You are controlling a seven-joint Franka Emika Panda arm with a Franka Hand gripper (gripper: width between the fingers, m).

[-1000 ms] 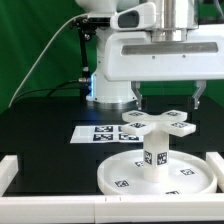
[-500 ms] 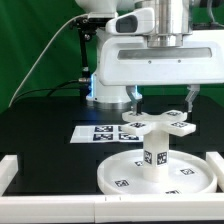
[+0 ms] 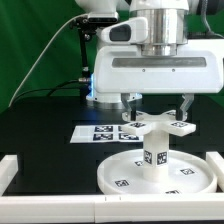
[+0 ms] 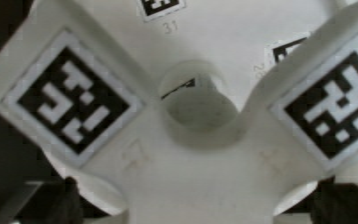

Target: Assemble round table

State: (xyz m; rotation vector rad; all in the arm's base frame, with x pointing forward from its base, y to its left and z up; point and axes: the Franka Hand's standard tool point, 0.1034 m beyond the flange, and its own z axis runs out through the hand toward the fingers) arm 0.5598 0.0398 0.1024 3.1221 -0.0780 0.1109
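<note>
Assembly looks nearly done: round disc top [image 3: 157, 176] lies low in the frame on the bench [image 3: 40, 125], leg [image 3: 153, 150] upright on it, cross-shaped foot [image 3: 158, 122] on top; tool [image 3: 158, 106] spread wide around the foot, final tightening possibly left

The disc top [image 3: 135, 177], leg [image 3: 153, 152] and cross-shaped foot [image 3: 156, 124] were all white, each bearing black-and-white square tags. In the wrist view the foot [image 4: 185, 140] was white, its tags bold black patterns on white squares. The bench [image 3: 45, 120] was black. The marker board [image 3: 100, 133] was white with black tags. Backdrop [image 3: 30, 40] was green. The robot pedestal [image 3: 110, 85] was white, with a blue glow at its side.
</note>
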